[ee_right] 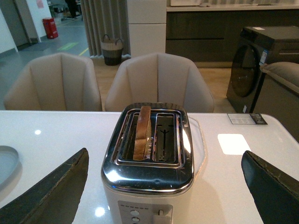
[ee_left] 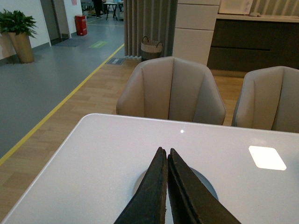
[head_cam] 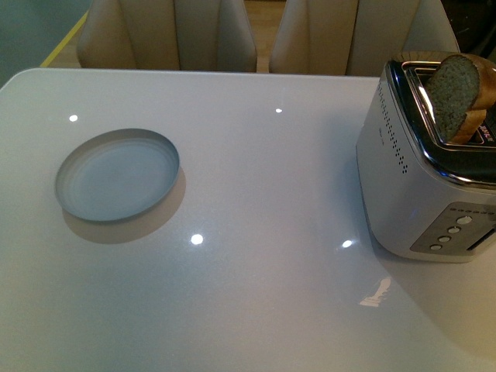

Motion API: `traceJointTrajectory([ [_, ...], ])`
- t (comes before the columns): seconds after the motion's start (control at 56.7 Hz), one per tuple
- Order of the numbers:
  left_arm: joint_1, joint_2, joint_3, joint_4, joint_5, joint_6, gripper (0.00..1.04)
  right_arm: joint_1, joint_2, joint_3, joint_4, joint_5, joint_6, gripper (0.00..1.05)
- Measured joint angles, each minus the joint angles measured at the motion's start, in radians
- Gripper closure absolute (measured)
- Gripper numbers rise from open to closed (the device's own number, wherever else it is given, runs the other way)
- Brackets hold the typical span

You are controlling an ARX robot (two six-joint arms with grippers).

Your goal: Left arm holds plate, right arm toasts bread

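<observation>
The pale blue-grey plate (head_cam: 116,174) lies empty on the white table at the left. In the left wrist view my left gripper (ee_left: 164,151) is shut and empty, its dark jaws pressed together above the plate (ee_left: 208,185). The bread slice (head_cam: 456,89) stands upright in the toaster (head_cam: 403,182) at the right, sticking out of the slot. In the right wrist view my right gripper (ee_right: 163,161) is open wide, one jaw each side of the toaster (ee_right: 149,179), with the bread (ee_right: 142,133) in one of its two slots. Neither arm shows in the front view.
The toaster's buttons and lever (ee_right: 161,215) face the robot. Beige chairs (head_cam: 167,35) stand behind the table's far edge. The plate's edge (ee_right: 9,163) shows at the side of the right wrist view.
</observation>
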Motion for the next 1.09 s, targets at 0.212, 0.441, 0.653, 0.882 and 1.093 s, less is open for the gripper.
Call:
traceJointTrajectory([
  [0.212,0.000,-0.179,-0.027,-0.148,0.000,0.002,1.02,0.000,0.000,0.000,0.000,0.000,0.000,0.09],
  [0.441,0.000,-0.349,-0.036,-0.301,0.000,0.002,1.02,0.000,0.000,0.000,0.000,0.000,0.000,0.09],
  [0.653,0.000,-0.481,-0.036,-0.423,0.000,0.002,1.02,0.000,0.000,0.000,0.000,0.000,0.000,0.09],
  [0.882,0.000,-0.590,-0.037,-0.528,0.000,0.002,1.02,0.000,0.000,0.000,0.000,0.000,0.000,0.09],
  [1.093,0.000,-0.674,-0.037,-0.612,0.000,0.002,1.02,0.000,0.000,0.000,0.000,0.000,0.000,0.09],
])
